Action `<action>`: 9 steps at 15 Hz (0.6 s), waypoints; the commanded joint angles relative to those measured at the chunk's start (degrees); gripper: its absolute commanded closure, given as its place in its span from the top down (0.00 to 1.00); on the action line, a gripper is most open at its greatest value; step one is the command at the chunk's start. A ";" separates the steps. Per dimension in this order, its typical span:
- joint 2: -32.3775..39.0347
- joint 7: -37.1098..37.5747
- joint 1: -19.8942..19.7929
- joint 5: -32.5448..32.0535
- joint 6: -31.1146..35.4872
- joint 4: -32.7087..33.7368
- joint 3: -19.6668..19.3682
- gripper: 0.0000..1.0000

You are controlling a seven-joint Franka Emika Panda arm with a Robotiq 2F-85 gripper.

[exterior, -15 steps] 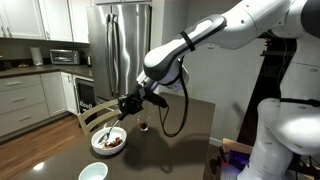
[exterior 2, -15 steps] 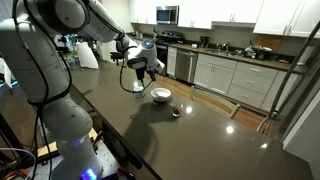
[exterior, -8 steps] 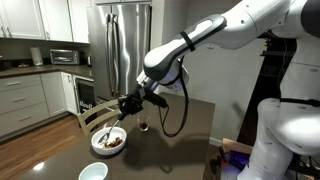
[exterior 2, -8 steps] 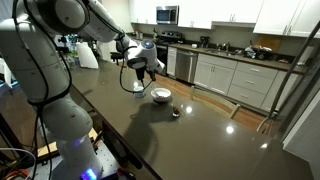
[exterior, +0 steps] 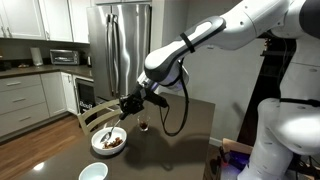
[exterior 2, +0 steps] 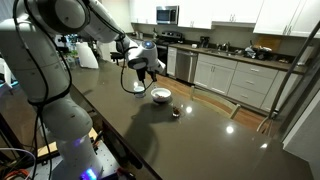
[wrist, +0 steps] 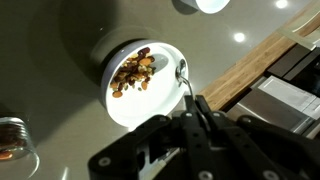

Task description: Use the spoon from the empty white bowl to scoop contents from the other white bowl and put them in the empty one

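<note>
Over the wide white bowl (wrist: 150, 108), hand (wrist: 193, 108) tight around the spoon (wrist: 182, 72)

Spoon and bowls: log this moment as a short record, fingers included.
spoon: held by its handle, tip at the wide bowl's rim
fingers: shut on the spoon
wide bowl: holds the contents, partly bare inside
contents: brown and tan pieces heaped to one side, away from the spoon
empty bowl: nothing in it, apart from the wide bowl
glass: small, on the table, clear of both bowls
scoop load: cannot tell
</note>
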 commanded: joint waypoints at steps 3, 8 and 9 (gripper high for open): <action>-0.98 3.46 -1.97 -5.04 1.70 -2.57 -0.25 0.04; -1.23 4.41 -2.75 -6.88 1.56 -3.28 -1.08 0.04; -1.24 4.64 -2.89 -7.46 1.53 -3.17 -1.16 0.04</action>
